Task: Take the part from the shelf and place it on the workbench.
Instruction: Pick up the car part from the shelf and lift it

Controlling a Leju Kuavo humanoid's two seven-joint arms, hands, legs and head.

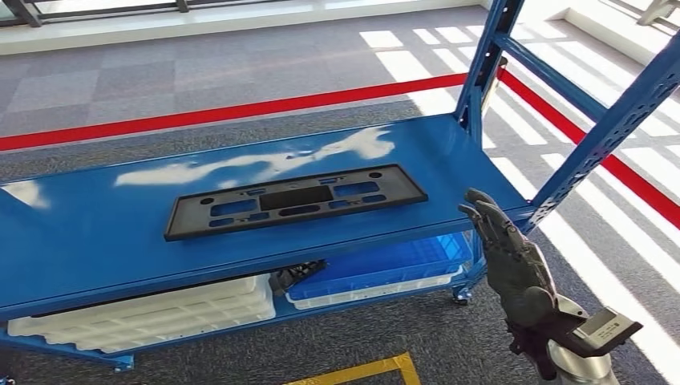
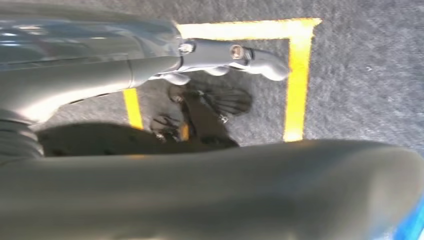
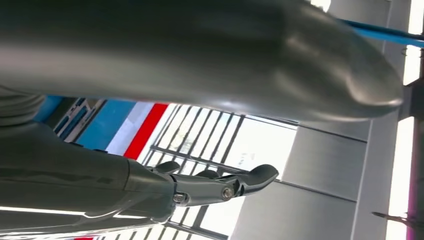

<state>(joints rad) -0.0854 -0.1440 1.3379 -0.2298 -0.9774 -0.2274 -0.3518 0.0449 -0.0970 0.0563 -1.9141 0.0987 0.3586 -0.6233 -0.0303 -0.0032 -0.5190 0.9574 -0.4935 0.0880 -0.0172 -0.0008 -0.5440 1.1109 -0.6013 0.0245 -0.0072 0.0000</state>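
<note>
Nearest the camera, lower right of the head view: right hand point(image 1: 513, 261), raised upright on its silver arm, fingers extended and slightly apart, holding nothing. It stands just off the front right corner of the shelf, apart from the part; judged to be poised for a reach inward. The right wrist view shows the same hand point(image 3: 220, 187) with fingers straight and nothing between them.

Left hand point(image 2: 235, 57): seen from its own wrist camera, hanging over grey carpet with yellow floor tape point(image 2: 297, 80) beneath. Fingers lie fairly straight with nothing in them; judged idle at the robot's side.

Floor, front: a corner of yellow tape point(image 1: 361, 370) marks a standing spot before the rack.

Lower tier: stacked white trays point(image 1: 152, 313) at left and a blue bin point(image 1: 385, 269) at right, stored under the top deck.

Top tier: blue shelf point(image 1: 72, 241), glossy, with window glare. On it lies the part point(image 1: 297, 200), a long flat black panel with cut-outs, resting flat and roughly centred, lengthwise along the deck. Untouched; the pick is not yet begun. Its length and thinness suggest a grasp at an edge, likely needing a lift clear of the right upright point(image 1: 481, 72).

Beyond: red floor stripe point(image 1: 224, 112) and sunlit carpet.
</note>
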